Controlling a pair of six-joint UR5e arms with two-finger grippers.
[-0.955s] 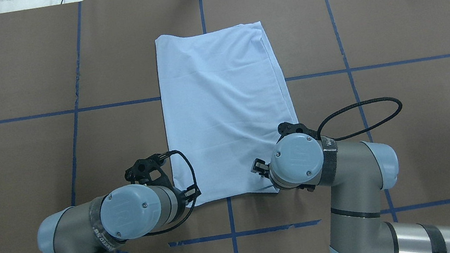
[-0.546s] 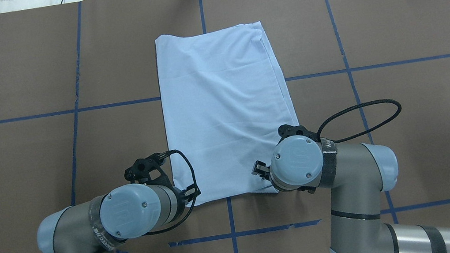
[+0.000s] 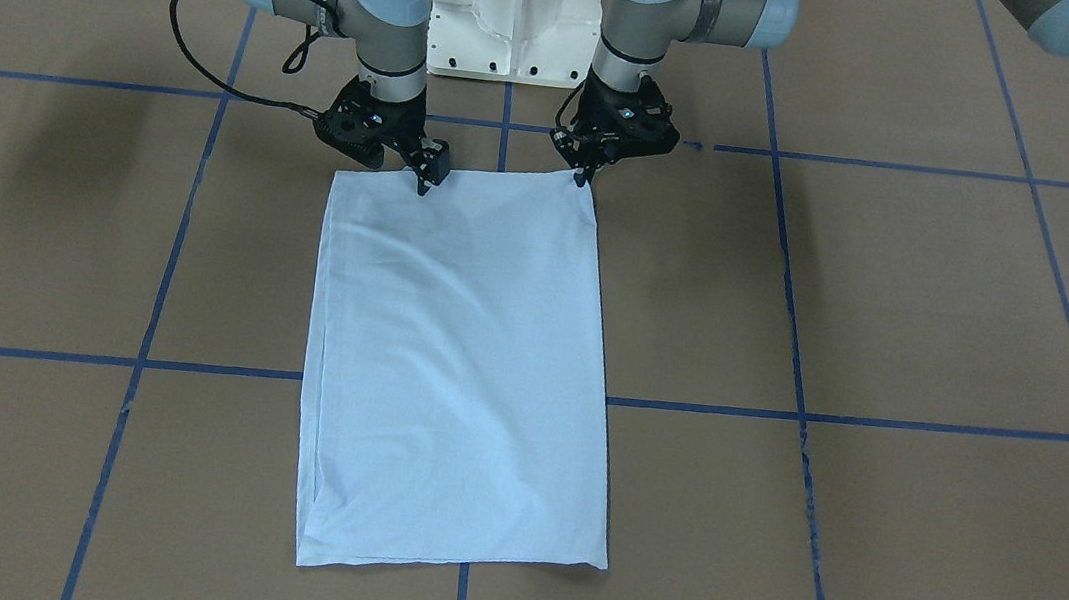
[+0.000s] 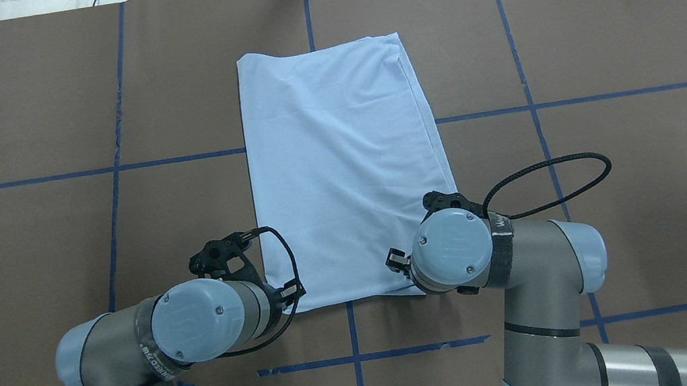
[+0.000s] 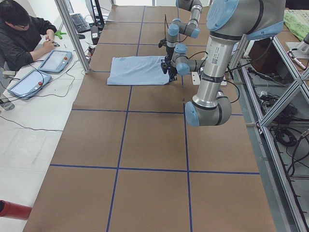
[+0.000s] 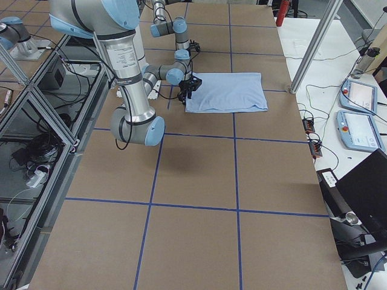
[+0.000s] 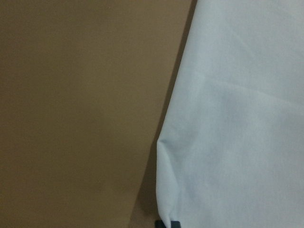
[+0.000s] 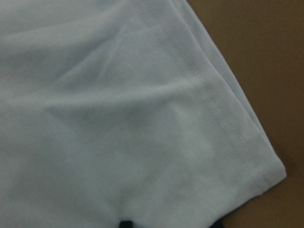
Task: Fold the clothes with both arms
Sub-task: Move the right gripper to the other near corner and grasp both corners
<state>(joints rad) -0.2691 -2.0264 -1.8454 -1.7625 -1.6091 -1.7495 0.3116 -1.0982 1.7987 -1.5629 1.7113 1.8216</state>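
The pale blue T-shirt (image 4: 343, 166) lies folded into a long rectangle on the brown table, print and collar hidden. My left gripper (image 3: 582, 183) stands at the shirt's near left corner. In the left wrist view its dark fingertips (image 7: 168, 223) sit together on that corner, which is slightly raised. My right gripper (image 3: 425, 185) points down on the near edge by the right corner. In the right wrist view its two fingertips (image 8: 125, 223) show apart, with the hemmed cloth (image 8: 142, 142) between them. In the overhead view the wrists cover both grippers.
Blue tape lines (image 4: 528, 107) divide the brown table cover into squares. The white pedestal base (image 3: 512, 11) stands between the arms. A person (image 5: 21, 36) sits with tablets past the table's far side. A black cable loop (image 4: 552, 179) hangs by the right wrist.
The right wrist has drifted slightly toward the robot and its cable loop has sagged a little. The left arm and the shirt have hardly moved.
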